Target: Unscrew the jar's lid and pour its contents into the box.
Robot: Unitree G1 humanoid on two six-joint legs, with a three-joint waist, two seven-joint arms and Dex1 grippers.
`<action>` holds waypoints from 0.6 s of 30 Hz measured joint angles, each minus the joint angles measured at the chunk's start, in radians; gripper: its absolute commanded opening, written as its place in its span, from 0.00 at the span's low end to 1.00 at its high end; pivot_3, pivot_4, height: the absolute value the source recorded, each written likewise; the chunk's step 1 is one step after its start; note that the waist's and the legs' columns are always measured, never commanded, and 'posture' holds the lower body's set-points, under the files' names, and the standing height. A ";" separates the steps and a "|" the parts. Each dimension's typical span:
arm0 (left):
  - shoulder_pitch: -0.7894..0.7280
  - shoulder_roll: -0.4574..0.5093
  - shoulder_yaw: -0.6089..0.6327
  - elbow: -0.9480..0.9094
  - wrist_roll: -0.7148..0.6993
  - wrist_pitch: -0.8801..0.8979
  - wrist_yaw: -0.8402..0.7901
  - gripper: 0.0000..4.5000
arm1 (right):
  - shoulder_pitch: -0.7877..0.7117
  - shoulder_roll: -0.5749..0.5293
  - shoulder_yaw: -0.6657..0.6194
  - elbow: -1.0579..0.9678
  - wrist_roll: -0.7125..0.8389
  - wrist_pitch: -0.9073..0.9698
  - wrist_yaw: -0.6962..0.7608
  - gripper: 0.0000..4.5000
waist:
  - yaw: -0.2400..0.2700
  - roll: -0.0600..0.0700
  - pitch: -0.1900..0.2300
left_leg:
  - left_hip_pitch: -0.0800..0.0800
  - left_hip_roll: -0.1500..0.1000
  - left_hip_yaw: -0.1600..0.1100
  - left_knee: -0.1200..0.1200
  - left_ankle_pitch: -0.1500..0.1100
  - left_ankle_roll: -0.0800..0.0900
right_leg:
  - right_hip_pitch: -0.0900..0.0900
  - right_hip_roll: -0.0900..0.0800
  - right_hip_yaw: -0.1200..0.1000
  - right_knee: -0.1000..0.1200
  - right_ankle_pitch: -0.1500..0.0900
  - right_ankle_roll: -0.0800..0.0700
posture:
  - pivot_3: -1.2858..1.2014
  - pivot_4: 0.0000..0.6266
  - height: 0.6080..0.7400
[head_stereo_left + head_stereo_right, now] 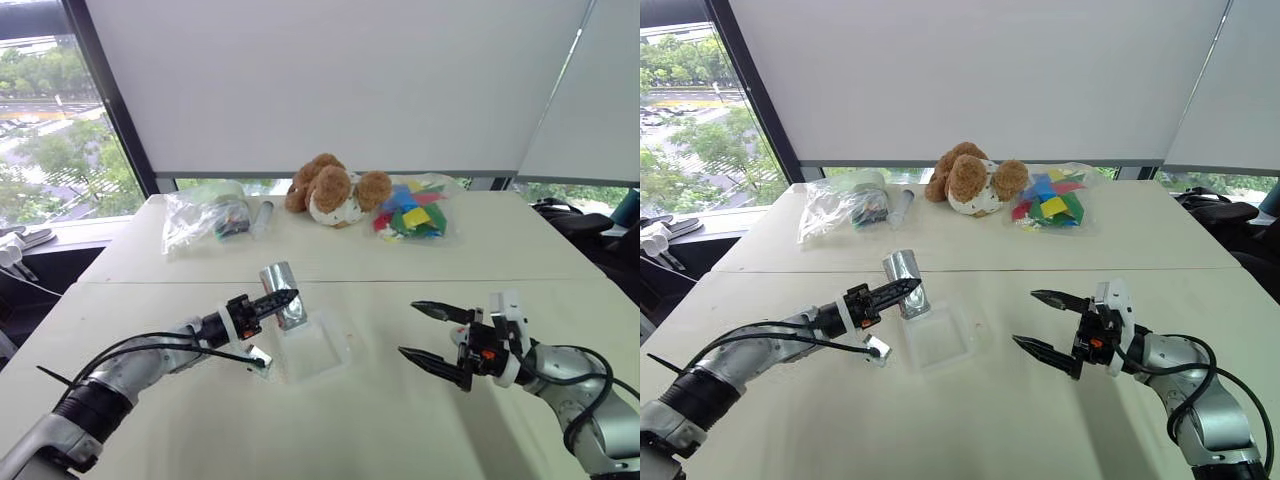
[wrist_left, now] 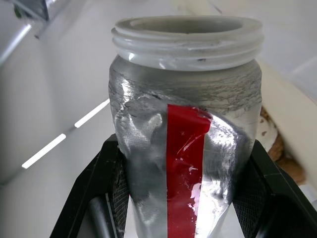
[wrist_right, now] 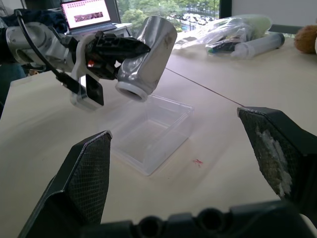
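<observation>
Over at lower left of the head view, the left gripper is clenched on the jar, its black fingers pinching the crinkled silver side. The jar is tipped mouth-down over the box, near frame centre; from the right wrist view its open white threaded mouth hangs above the box's far-left corner, not touching it. The lid is off the jar. The box lies flat on the table just right of the gripper. At lower right, the right gripper hovers with fingers spread wide, grasping nothing, well apart from the box. Along the far edge, left to right: a clear bag, a grey tube, a teddy, a bag of blocks.
</observation>
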 measured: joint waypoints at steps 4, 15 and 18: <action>-0.031 -0.016 -0.047 0.028 0.085 0.119 0.112 0.46 | 0.000 0.008 0.002 -0.002 0.001 0.003 -0.016 0.98 | 0.000 0.000 0.000 | 0.000 0.000 0.000 0.001 0.000 0.000 | 0.000 0.000 0.000 0.002 0.000 0.000 | 0.52 0.24 1.00; -0.083 -0.033 -0.095 0.076 0.106 0.237 0.207 0.46 | 0.003 0.029 0.013 -0.013 0.001 0.011 -0.041 0.98 | -0.001 0.000 0.000 | 0.001 0.000 -0.001 0.002 0.001 -0.001 | -0.002 0.000 0.000 0.009 0.000 0.000 | 0.52 0.24 1.00; -0.082 -0.022 -0.083 0.069 -0.039 0.130 0.158 0.46 | 0.002 0.029 0.019 -0.013 0.001 0.012 -0.041 0.98 | -0.003 0.000 0.000 | 0.001 0.002 -0.001 0.002 0.001 -0.002 | -0.002 -0.001 0.000 0.009 0.000 0.000 | 0.52 0.24 1.00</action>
